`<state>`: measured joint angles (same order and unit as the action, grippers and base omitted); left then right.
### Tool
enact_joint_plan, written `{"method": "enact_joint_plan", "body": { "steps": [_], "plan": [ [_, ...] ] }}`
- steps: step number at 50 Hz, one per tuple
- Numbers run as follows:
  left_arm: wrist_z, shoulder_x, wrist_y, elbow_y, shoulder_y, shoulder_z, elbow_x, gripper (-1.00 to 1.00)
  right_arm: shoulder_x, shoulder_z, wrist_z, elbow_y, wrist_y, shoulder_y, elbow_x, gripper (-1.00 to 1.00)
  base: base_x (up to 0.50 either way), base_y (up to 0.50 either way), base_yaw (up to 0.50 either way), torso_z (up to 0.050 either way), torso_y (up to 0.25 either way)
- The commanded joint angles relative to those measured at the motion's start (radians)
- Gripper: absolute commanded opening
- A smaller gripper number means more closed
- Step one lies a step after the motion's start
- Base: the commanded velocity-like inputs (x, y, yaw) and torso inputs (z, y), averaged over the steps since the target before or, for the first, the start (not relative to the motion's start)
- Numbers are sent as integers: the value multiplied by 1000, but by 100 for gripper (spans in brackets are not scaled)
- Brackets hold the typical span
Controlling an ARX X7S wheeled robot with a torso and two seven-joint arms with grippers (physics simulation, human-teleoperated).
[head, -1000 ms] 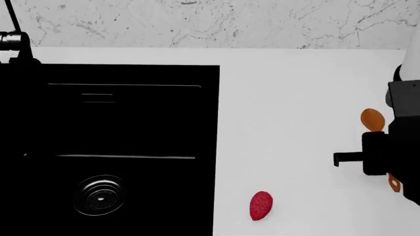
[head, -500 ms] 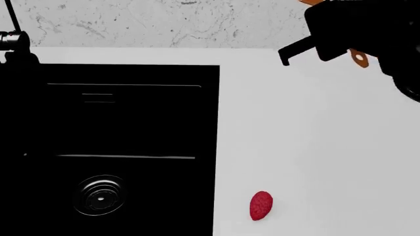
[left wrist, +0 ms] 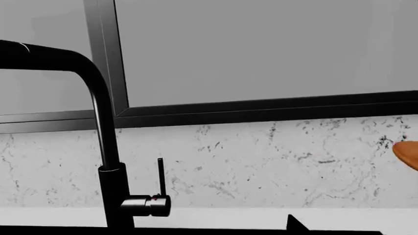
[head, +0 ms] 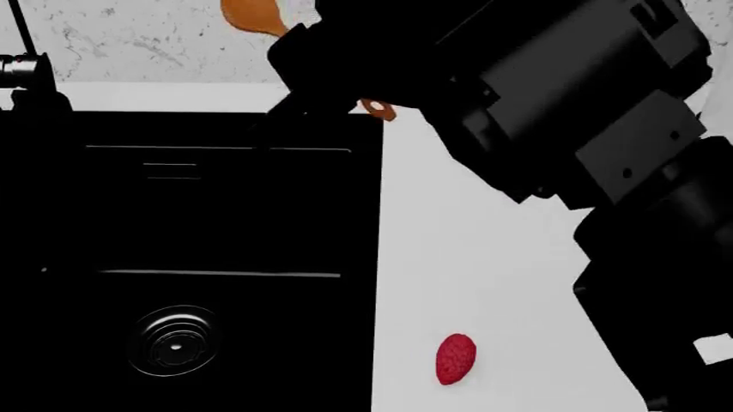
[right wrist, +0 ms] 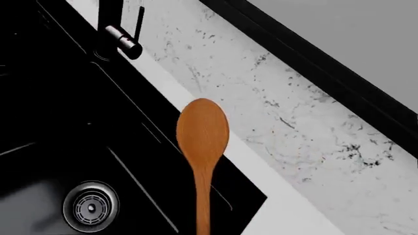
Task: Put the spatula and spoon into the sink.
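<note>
A red bumpy lump (head: 456,359) lies on the white bench (head: 493,257), nearest the robot and just right of the black sink (head: 229,215). A ringed drain (head: 174,342) shows in the sink's near basin. Farther back, the right arm reaches across above the sink's far right corner, its right tool (head: 307,62) clamped on the orange-brown spoon (right wrist: 202,142), which hangs over the sink's rim with its oval bowl toward the marble wall. The black faucet (left wrist: 104,147) stands at the far left. The left tool is out of sight, and no spatula shows.
</note>
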<state>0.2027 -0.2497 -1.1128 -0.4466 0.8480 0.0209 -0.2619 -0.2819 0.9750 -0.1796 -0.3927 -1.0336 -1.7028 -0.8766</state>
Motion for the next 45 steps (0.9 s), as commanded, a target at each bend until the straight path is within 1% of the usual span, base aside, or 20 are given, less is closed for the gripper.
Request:
{"method": "enact_joint_plan", "body": {
  "steps": [1, 15, 21, 29, 32, 38, 41, 45],
  "plan": [
    [-1, 0, 21, 18, -7, 4, -3, 100, 84, 19, -55, -8, 98, 94, 7, -100, 0, 0, 0, 0, 0],
    [0, -3, 29, 31, -3, 9, -7, 100, 177, 126, -135, -109, 162, 165, 66, -100, 0, 0, 0, 0, 0],
    [2, -4, 26, 26, -3, 7, -11, 100, 213, 153, -159, -115, 169, 178, 69, -100, 0, 0, 0, 0, 0],
    [3, -5, 31, 24, -9, 6, -16, 100, 266, 232, -193, -129, 177, 226, 87, -100, 0, 0, 0, 0, 0],
    [5, -5, 30, 23, -10, 4, -17, 100, 281, 289, -198, -144, 183, 238, 73, -100, 0, 0, 0, 0, 0],
    [7, -5, 30, 19, -9, 9, -20, 100, 282, 513, -149, -161, 260, 206, -104, -100, 0, 0, 0, 0, 0],
    [8, -7, 32, 22, -8, 9, -20, 100, 282, 561, -143, -155, 265, 204, -130, -100, 0, 0, 0, 0, 0],
    [9, -7, 34, 22, -8, 13, -20, 100, 282, 578, -150, -141, 241, 231, -94, -100, 0, 0, 0, 0, 2]
  ]
}}
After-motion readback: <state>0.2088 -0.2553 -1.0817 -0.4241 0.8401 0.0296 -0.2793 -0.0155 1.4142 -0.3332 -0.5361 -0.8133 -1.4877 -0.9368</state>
